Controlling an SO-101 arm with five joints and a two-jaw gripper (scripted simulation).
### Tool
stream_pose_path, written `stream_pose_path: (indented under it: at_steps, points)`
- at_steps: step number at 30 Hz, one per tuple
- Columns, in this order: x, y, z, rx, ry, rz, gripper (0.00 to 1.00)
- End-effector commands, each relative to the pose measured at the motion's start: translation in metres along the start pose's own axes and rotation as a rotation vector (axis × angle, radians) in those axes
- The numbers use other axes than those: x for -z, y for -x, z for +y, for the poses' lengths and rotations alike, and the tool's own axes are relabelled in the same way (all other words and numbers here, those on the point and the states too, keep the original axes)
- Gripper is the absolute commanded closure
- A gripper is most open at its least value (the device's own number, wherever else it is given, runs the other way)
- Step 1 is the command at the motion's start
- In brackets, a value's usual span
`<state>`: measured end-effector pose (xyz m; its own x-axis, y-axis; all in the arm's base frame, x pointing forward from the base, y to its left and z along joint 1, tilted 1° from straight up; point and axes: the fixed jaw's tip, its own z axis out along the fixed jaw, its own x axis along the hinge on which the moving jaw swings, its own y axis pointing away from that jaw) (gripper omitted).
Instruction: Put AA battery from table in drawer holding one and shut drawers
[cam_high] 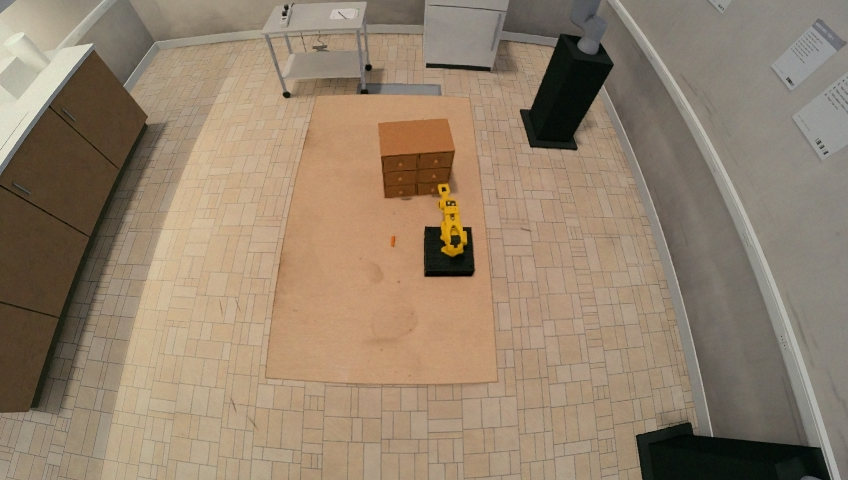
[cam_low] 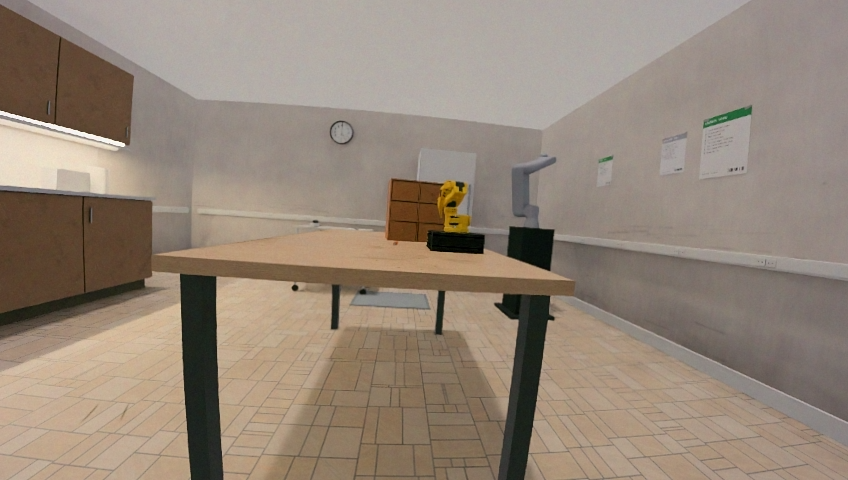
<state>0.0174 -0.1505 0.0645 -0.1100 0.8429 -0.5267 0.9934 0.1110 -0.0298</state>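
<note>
A small orange AA battery [cam_high: 392,240] lies on the wooden table, left of the arm's black base [cam_high: 448,251]; it shows as a tiny speck in the exterior view [cam_low: 395,242]. The brown drawer chest [cam_high: 416,152] stands at the far middle of the table, and its six drawers look shut. My yellow gripper [cam_high: 442,189] reaches to the front of the right column, at the middle drawer. Its jaws stand a little apart with nothing between them. In the exterior view the arm [cam_low: 452,205] covers the fingertips and the right drawer fronts.
A black pedestal [cam_high: 565,92] with a grey arm stands on the floor right of the table. A white cart [cam_high: 318,41] and a white cabinet [cam_high: 464,32] stand beyond the far end. Brown cabinets [cam_high: 53,178] line the left wall.
</note>
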Motion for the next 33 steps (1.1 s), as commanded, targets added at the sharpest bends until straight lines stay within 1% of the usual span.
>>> stream_pose_path:
  at_steps: [1, 15, 22, 30, 32, 33]
  points:
    - [-0.002, -0.004, -0.001, -0.018, -0.002, 0.018, 0.79]
    - [-0.002, -0.004, -0.001, -0.018, -0.002, 0.018, 0.79]
    - [-0.012, 0.014, 0.011, -0.067, 0.038, -0.054, 0.79]
    - [-0.022, 0.031, 0.027, -0.127, 0.099, -0.129, 0.79]
    - [-0.022, 0.031, 0.027, -0.127, 0.099, -0.129, 0.79]
    - [-0.023, 0.033, 0.03, -0.135, 0.108, -0.138, 0.79]
